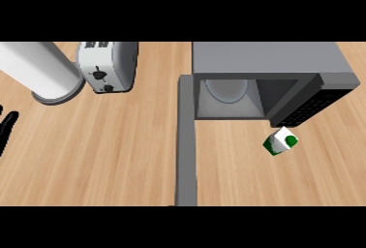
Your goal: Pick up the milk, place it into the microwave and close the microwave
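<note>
The milk carton (281, 142) lies at right-centre, below the microwave (265, 82); my left hand (6, 128), fingers straight, rests at far left, holding nothing.

Bright, even light, almost shadowless on the wooden counter (107, 155); only the microwave (271, 72) cavity looks dim.

Single head view, looking steeply down on the counter.
The camera sits above the wooden counter (107, 155), facing its far edge; the open microwave (268, 60) lies upper right, a toaster (107, 65) upper left. No second view shares the scene.
</note>
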Tool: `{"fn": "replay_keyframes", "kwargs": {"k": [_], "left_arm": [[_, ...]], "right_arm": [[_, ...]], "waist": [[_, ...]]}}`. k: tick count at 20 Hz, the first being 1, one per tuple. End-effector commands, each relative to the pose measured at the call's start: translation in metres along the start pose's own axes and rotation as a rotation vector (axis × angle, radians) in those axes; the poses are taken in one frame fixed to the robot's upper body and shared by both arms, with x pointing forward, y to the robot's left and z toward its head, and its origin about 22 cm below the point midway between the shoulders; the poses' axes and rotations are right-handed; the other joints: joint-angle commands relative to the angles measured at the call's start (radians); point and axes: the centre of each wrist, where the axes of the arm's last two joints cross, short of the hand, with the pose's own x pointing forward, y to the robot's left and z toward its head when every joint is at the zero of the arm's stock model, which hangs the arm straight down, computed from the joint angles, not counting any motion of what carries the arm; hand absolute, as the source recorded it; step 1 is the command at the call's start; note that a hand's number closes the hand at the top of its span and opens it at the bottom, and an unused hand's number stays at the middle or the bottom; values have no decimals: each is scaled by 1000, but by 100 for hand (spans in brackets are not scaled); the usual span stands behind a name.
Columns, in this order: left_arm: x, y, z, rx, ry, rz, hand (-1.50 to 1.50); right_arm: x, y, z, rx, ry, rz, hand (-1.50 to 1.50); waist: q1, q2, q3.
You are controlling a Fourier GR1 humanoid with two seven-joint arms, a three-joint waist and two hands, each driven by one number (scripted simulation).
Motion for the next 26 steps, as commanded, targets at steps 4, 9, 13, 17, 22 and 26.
{"fn": "replay_keyframes", "kwargs": {"k": [4, 9, 13, 17, 22, 26], "left_arm": [[36, 3, 29, -18, 17, 18, -150], [31, 17, 42, -1, 5, 20, -150], [40, 22, 71, -4, 1, 13, -150], [46, 34, 63, -36, -4, 18, -150], [51, 47, 67, -2, -10, 18, -150], [70, 49, 64, -9, 0, 26, -150]], "right_arm": [[-16, -25, 3, 34, -18, 24, -150], [-43, -3, 14, -13, 23, 27, -150], [-82, -5, 24, -57, 86, 53, -150], [-111, -35, 44, -140, 111, 97, -150], [-145, -34, 44, -116, 179, 116, -150], [-170, -33, 62, -125, 246, 142, -150]], "waist": [[16, 1, 0], [8, 2, -1], [18, 2, -1], [19, 4, 0], [17, 4, 0], [22, 6, 1]]}}
